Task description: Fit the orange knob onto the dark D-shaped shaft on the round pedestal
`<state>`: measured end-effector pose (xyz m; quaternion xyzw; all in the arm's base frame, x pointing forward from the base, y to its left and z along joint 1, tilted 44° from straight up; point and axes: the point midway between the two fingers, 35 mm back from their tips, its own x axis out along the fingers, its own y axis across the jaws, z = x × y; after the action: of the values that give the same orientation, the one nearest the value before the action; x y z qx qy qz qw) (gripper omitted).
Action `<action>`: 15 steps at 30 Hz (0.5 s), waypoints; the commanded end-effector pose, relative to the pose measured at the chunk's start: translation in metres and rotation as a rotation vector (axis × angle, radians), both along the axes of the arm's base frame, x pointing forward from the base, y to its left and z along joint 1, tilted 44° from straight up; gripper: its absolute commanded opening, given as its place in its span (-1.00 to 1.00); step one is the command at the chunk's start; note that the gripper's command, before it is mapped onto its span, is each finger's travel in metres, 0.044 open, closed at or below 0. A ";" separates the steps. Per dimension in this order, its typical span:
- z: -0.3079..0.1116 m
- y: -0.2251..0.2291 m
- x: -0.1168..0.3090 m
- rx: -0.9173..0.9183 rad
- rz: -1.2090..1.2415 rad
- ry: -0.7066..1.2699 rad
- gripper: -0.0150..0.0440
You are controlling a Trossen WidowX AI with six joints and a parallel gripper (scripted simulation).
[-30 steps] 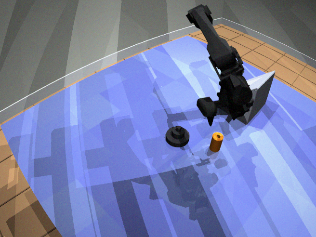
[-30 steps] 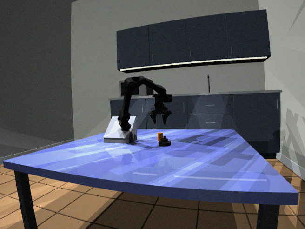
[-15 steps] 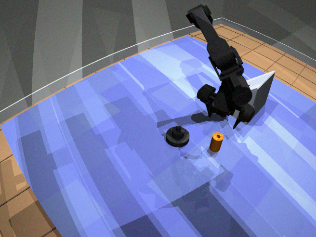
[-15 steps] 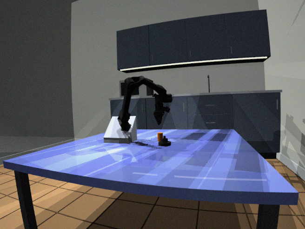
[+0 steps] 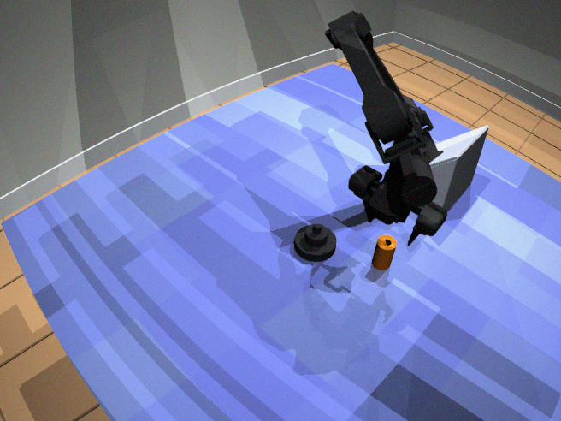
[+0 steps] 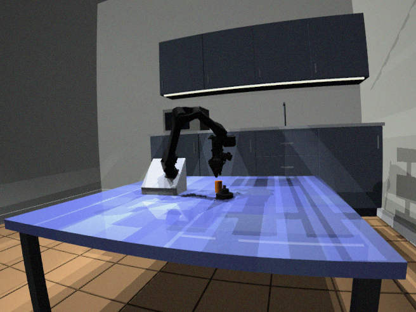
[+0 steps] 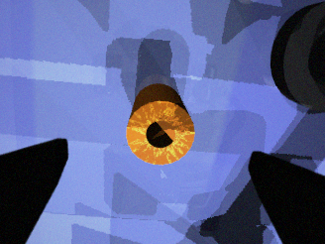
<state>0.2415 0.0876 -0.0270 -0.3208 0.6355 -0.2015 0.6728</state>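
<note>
The orange knob (image 5: 383, 257) (image 6: 218, 186) (image 7: 144, 144) stands upright on the table, its hole facing up. In the wrist view the hole's straight edge runs diagonally, from upper left to lower right. My gripper (image 5: 386, 234) (image 6: 216, 176) (image 7: 162, 154) is open and empty, pointing down above the knob. In the wrist view the knob shows between the two fingers, a little beyond the line of their tips. The dark round pedestal (image 5: 308, 253) (image 6: 224, 196) (image 7: 292, 64) stands beside the knob. Its shaft (image 5: 315, 228) points up bare; the shaft's flat side cannot be made out.
The blue patterned table (image 5: 180, 271) (image 6: 201, 221) carries the arm's white wedge-shaped base (image 5: 466, 172) (image 6: 154, 179) behind the knob in the top view. The pedestal is the nearest obstacle, at the upper right of the wrist view. Dark kitchen cabinets (image 6: 268, 57) are in the background.
</note>
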 end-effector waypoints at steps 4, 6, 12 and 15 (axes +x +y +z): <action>-0.009 -0.009 0.001 -0.005 0.005 0.001 1.00; -0.012 -0.011 0.002 -0.004 0.003 0.000 1.00; -0.019 -0.017 0.004 -0.001 0.001 -0.001 1.00; -0.023 -0.021 0.004 -0.001 0.001 -0.001 1.00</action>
<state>0.2461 0.0705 -0.0460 -0.3175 0.6350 -0.2023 0.6745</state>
